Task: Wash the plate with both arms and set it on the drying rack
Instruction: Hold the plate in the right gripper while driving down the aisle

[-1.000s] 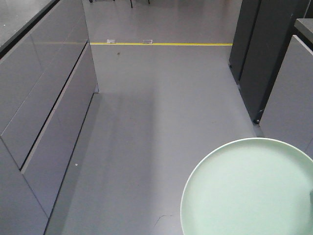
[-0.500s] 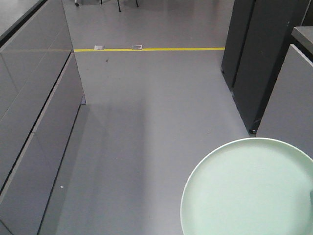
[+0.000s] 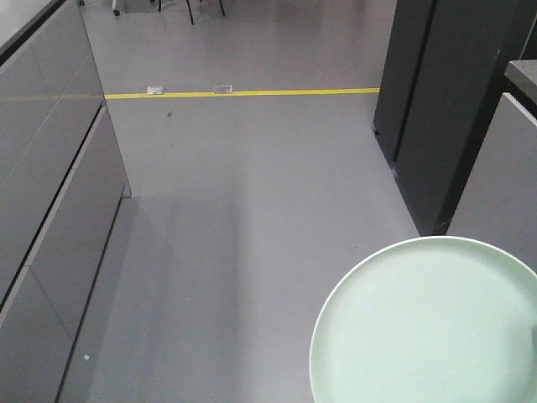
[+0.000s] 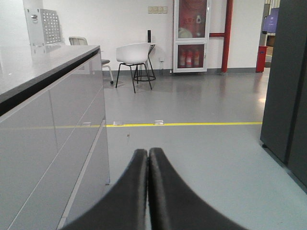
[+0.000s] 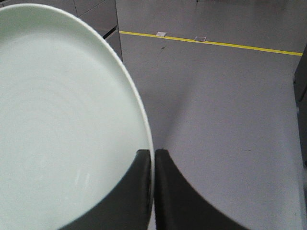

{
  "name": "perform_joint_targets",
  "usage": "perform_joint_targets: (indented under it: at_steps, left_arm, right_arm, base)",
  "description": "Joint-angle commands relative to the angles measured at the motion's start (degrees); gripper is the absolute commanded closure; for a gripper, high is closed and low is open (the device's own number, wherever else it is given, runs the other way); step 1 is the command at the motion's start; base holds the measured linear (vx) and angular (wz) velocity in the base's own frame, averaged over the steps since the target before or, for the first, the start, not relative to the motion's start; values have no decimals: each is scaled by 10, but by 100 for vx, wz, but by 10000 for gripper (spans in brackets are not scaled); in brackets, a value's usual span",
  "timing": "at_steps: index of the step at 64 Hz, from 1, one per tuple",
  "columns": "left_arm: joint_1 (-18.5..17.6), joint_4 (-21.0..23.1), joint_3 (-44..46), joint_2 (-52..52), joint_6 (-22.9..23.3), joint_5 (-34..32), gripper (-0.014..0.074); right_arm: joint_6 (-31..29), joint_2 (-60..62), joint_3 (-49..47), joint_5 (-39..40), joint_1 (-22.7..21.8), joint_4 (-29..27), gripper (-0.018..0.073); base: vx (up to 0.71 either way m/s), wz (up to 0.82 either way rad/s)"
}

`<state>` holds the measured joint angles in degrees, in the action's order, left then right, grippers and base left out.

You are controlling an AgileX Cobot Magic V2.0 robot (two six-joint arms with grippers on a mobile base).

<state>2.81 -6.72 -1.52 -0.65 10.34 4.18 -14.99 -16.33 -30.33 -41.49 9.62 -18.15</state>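
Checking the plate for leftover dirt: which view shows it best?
The exterior front-facing view: most of the plate shows, face and rim. The right wrist view crops it, its rim clamped in the right gripper. The left wrist view shows none.

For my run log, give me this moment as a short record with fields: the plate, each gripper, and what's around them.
plate: pale mint green, face up, held above the floor, nothing on it
right gripper: shut on the plate's rim, one finger on each side
left gripper: shut, holding nothing; no plate in its view
floor: plain grey, crossed by a yellow line
surroundings: grey drawer fronts at the left of the front view, dark tall cabinet at the right
drying rack: not in any view
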Motion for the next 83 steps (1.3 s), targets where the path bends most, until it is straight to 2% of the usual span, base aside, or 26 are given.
perform_joint_targets:
  at_steps: [1, 32, 83]
  left_arm:
    - [0, 0, -11, -9, 5, -42, 602]
    - [0, 0, -11, -9, 5, -42, 602]
    - [0, 0, -11, -9, 5, -42, 602]
  right_arm:
    - [0, -5, -15, 45, -2, -6, 561]
    - [0, -5, -15, 45, -2, -6, 561]
    - [0, -5, -15, 45, -2, -6, 561]
  base:
    - [23, -6]
    - [22, -15]
    - [17, -35]
